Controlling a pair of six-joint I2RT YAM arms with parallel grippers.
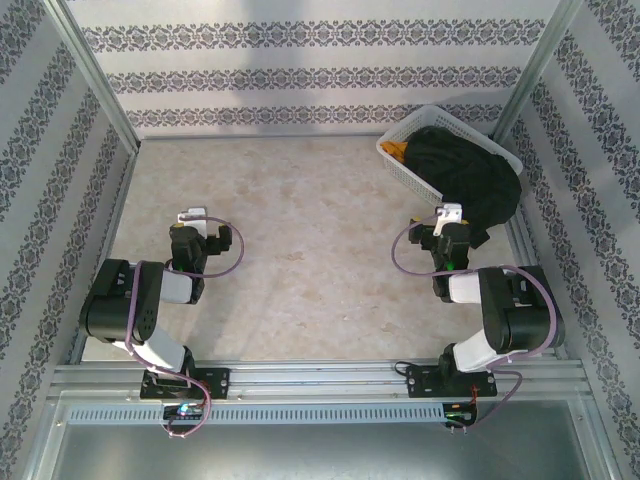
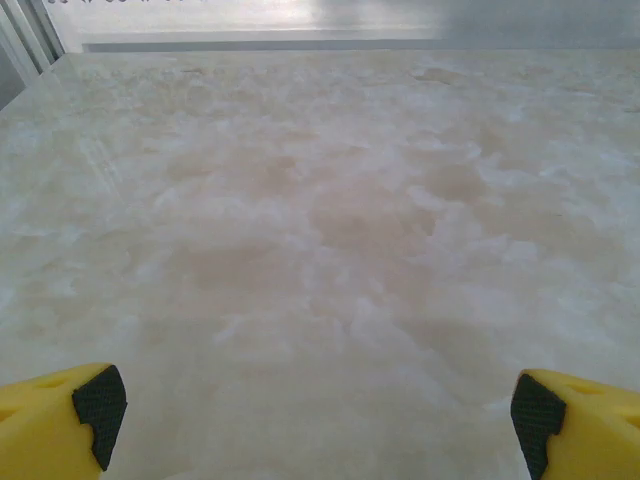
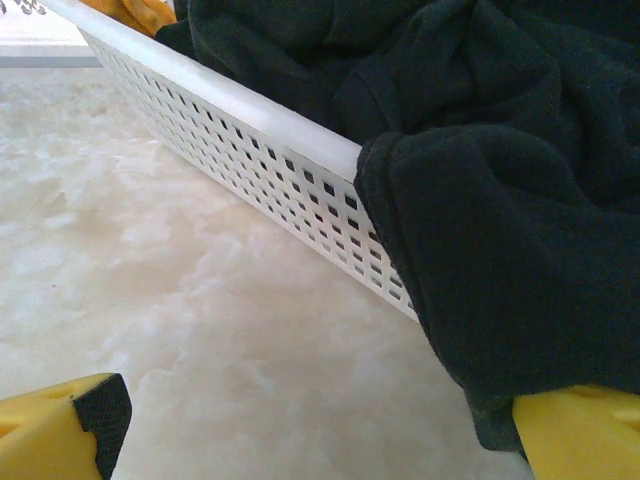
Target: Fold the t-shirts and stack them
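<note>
A bunched black t-shirt fills a white lattice basket at the far right and spills over its near rim. A bit of the mustard-orange t-shirt peeks out at the basket's left end. My right gripper sits just in front of the basket, open. In the right wrist view the black t-shirt hangs over the basket wall down to my right finger, and the right gripper has nothing between its fingers. The orange t-shirt shows at the top left. My left gripper stands open over bare table.
The marbled tabletop stretches between the two arms. Patterned walls and metal posts box in the table on three sides. A metal rail with the arm bases runs along the near edge.
</note>
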